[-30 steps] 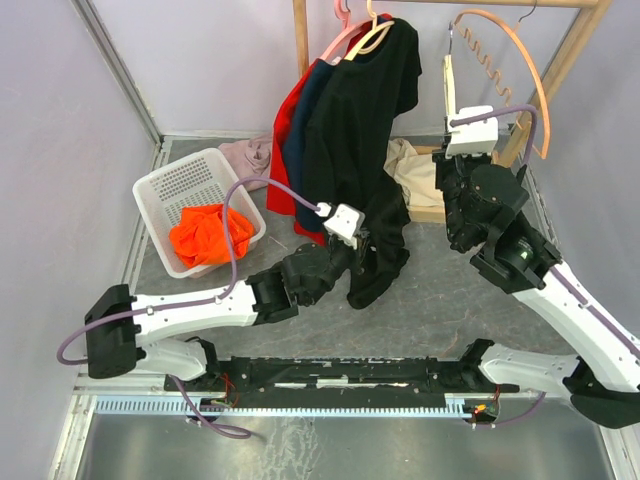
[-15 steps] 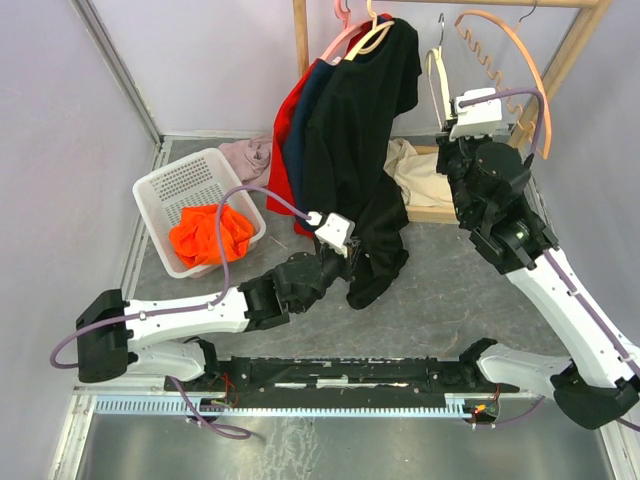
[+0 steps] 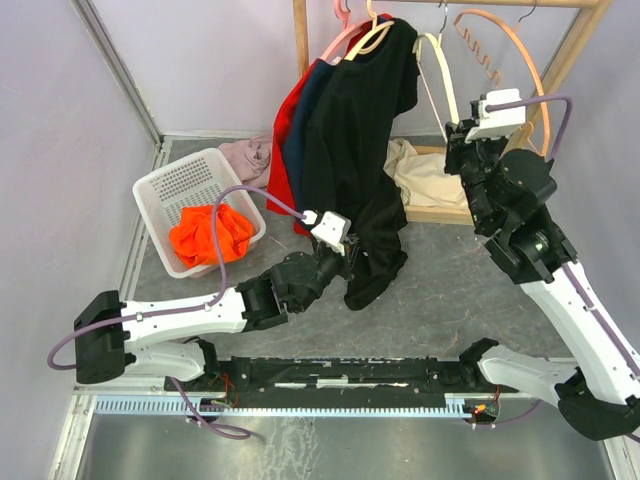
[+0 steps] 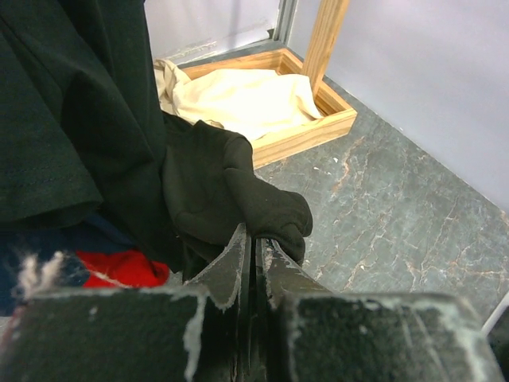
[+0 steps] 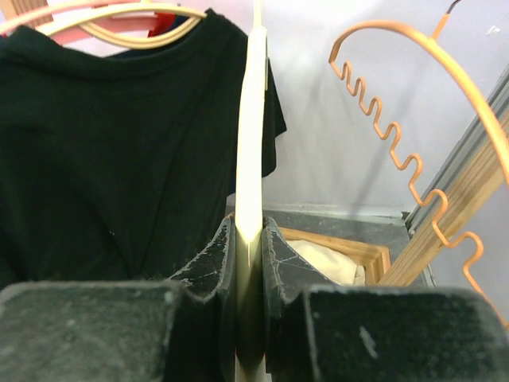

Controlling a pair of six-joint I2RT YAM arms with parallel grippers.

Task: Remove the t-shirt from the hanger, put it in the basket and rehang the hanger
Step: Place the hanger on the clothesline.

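A black t-shirt [image 3: 355, 130] hangs from the wooden rail, its collar over a pale hanger [image 3: 372, 38], and its lower end trails on the floor. My left gripper [image 3: 350, 256] is shut on that lower end; the left wrist view shows black cloth [image 4: 238, 199] bunched round the shut tips of the left gripper [image 4: 256, 236]. My right gripper [image 3: 458, 128] is shut on a bare cream hanger [image 3: 446, 85] to the shirt's right. In the right wrist view the cream hanger's bar [image 5: 253, 119] runs between the tips of the right gripper [image 5: 249, 228], apart from the black t-shirt [image 5: 103, 143].
A red garment [image 3: 285, 125] and a navy one hang behind the black shirt. An orange wavy hanger [image 3: 520, 50] hangs at the right. A wooden base tray [image 3: 432, 212] holds cream cloth [image 3: 420, 175]. A white basket [image 3: 160, 190] with orange cloth [image 3: 205, 235] stands left, pink cloth [image 3: 245, 155] behind.
My right arm has lifted the cream hanger up and rightward, close under the rail. My left gripper has drawn slightly left with the shirt's lower end.
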